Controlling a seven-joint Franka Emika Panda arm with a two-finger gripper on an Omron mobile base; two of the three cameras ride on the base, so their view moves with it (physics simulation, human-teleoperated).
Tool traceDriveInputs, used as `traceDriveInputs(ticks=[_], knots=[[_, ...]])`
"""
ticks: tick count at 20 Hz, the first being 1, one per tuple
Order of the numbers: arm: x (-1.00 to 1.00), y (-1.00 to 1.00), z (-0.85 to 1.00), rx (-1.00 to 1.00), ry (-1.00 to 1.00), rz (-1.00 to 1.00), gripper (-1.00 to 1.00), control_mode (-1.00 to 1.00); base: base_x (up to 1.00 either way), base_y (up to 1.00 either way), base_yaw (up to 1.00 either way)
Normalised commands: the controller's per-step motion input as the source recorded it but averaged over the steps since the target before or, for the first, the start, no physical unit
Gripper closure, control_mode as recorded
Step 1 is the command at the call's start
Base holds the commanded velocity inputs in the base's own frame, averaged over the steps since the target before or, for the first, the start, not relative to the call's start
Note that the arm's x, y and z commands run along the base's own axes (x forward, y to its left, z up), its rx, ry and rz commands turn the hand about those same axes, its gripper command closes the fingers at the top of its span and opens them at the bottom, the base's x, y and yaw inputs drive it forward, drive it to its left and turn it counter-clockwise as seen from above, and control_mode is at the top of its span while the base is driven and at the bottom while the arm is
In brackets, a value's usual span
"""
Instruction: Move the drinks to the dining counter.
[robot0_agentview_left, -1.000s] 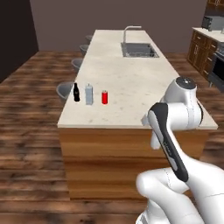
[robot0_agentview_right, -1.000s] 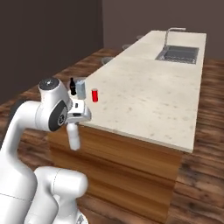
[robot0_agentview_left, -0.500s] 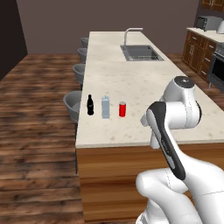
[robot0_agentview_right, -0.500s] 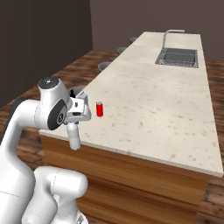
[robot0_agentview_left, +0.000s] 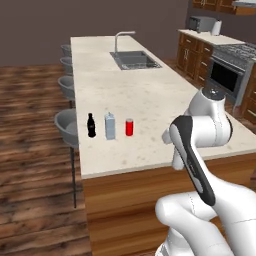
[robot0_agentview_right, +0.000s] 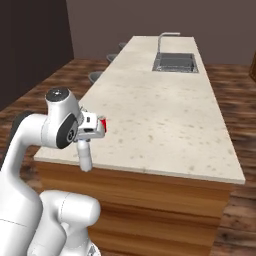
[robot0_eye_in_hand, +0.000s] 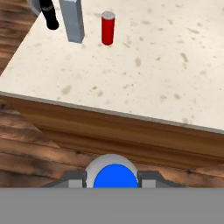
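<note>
The dining counter (robot0_agentview_left: 150, 100) is the biggest thing here: a long pale speckled stone top that runs from the lower middle of the left base view up to the upper left, with a sink (robot0_agentview_left: 134, 60) and a curved faucet (robot0_agentview_left: 120, 39) near its far end. Grey round stools (robot0_agentview_left: 67, 127) stand along its left side. In the upper right of the same view there is a wooden counter (robot0_agentview_left: 210, 40) with a microwave (robot0_agentview_left: 200, 22) on it, and a dark oven (robot0_agentview_left: 225, 77) below.

The white arm (robot0_agentview_left: 200, 135) rises at the lower right of the left base view. In the right base view the gripper (robot0_agentview_right: 85, 160) hangs before the near edge of the counter, at the left. It pinches a water bottle (robot0_eye_in_hand: 113, 175); in the hand view its blue cap and clear shoulder sit at the bottom middle, between grey finger parts, so the jaws are closed against it. The body of the bottle is cut off there.

On the stone top, near the left edge, three things stand in a row, close but apart: a dark bottle (robot0_agentview_left: 91, 125), the pale carton (robot0_agentview_left: 110, 125) and the red can (robot0_agentview_left: 129, 127). In the hand view the dark bottle and the carton are cut by the upper edge. In the right base view the can (robot0_agentview_right: 103, 124) is half hidden behind the wrist.
</note>
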Motion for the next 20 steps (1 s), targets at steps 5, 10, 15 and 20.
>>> traceDriveInputs(ticks=[5, 10, 15, 20], knots=[[0.0, 0.0, 0.0, 0.0, 0.0, 0.0, 1.0, 1.0, 0.26, 0.78, -0.19], [0.0, 0.0, 0.0, 0.0, 0.0, 0.0, 1.0, 1.0, 0.36, 0.44, -0.02], [0.0, 0.0, 0.0, 0.0, 0.0, 0.0, 1.0, 1.0, 0.38, 0.14, 0.03], [0.0, 0.0, 0.0, 0.0, 0.0, 0.0, 1.0, 1.0, 0.45, 0.12, 0.03]])
